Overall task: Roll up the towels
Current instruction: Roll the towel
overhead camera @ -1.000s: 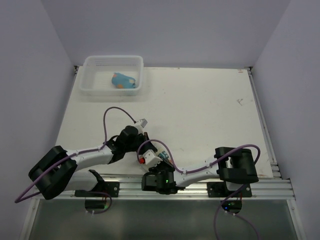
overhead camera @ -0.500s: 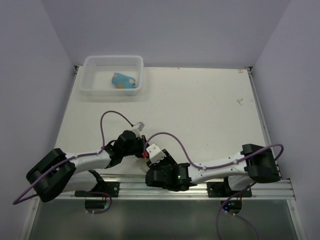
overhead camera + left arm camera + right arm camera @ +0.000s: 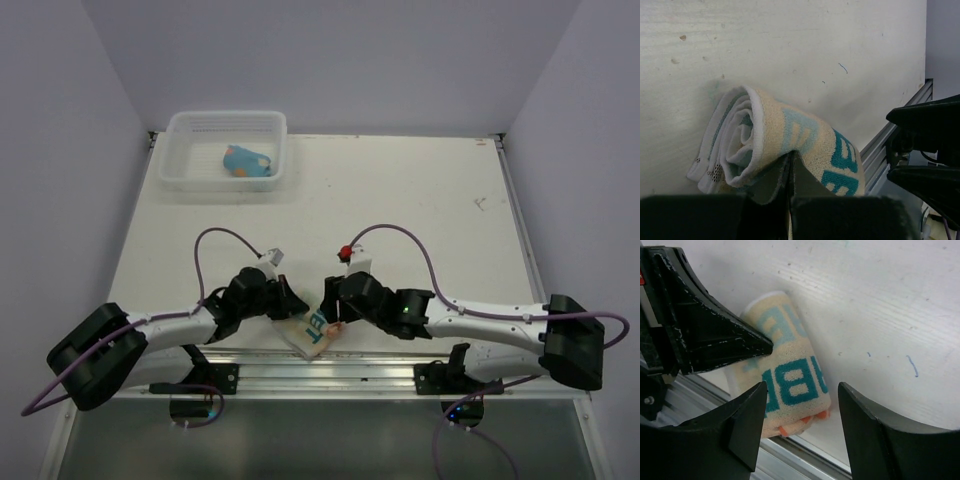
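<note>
On the white worktop (image 3: pixel 420 220) the job seems half done: one towel is rolled close to the near edge and has not been put away. We judge the step in hand to be securing this roll, so it should be gripped across its whole thickness and lifted clear before it slips toward the metal rail or uncoils.

The white slatted basket (image 3: pixel 175 150) stands at the far left corner, well apart from both arms. It holds the blue towel (image 3: pixel 247 162), bundled up.

The cream towel (image 3: pixel 312 330) lies between the two arms as a loose roll, its spiral end facing the left wrist camera and teal lettering on its outer layer.

The left pincer (image 3: pixel 791 165) is closed, its tips on the roll from above. The right pincer (image 3: pixel 801 387) stands wide open above the roll, touching nothing. We would bring it down astride the roll before the left lifts off.
</note>
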